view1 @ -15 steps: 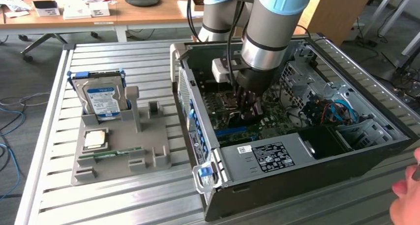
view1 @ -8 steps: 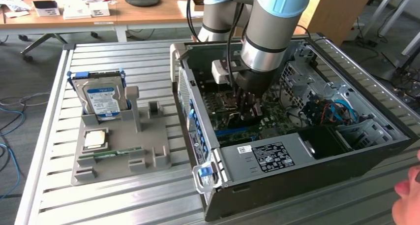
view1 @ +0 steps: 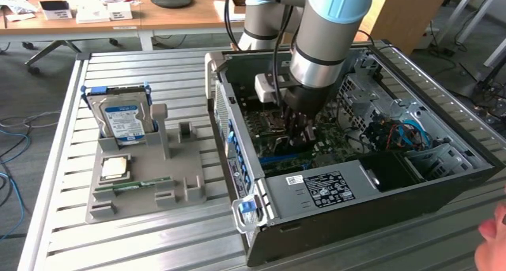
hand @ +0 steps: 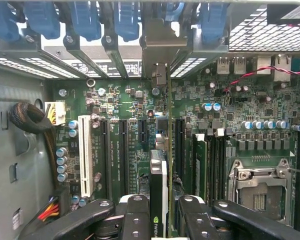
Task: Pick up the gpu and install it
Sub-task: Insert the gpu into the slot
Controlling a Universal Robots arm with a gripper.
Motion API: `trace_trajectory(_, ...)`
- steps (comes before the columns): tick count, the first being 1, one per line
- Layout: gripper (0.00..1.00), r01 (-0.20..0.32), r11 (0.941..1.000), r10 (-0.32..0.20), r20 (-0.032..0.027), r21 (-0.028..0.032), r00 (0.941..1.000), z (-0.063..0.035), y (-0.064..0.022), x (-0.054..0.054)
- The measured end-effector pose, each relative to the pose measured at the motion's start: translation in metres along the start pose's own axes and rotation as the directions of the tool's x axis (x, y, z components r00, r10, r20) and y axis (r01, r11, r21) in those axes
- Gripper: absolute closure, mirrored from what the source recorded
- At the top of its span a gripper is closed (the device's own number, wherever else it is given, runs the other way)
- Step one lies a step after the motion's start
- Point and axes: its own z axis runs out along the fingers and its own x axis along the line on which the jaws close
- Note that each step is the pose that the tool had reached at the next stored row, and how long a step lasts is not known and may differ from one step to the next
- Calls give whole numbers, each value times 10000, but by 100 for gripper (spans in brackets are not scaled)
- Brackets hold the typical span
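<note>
The gpu (hand: 159,180) is seen edge-on in the wrist view: a thin green board with a dark cooler and a silvery end bracket (hand: 160,55) reaching up to the case's rear slot openings. My gripper (hand: 164,214) is shut on it, one black finger on each face. The card stands upright over the green motherboard (hand: 115,100), lined up with the long black expansion slots; whether it sits in a slot I cannot tell. In the exterior view my gripper (view1: 299,137) is deep inside the open computer case (view1: 237,123), low over the motherboard.
A grey holder (view1: 186,188) on the exterior view's left carries a hard drive (view1: 122,114), a processor chip (view1: 115,167) and a memory stick (view1: 130,185). The power supply (view1: 332,188) fills the case's near end. Blue slot latches (hand: 85,20) line the case rear. A person's hand (view1: 494,235) is at the lower right edge.
</note>
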Motion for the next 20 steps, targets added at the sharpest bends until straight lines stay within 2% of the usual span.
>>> trace_trajectory(20, 73, -2, 10000, 2, -1, 0, 10000, 13, 4, 1)
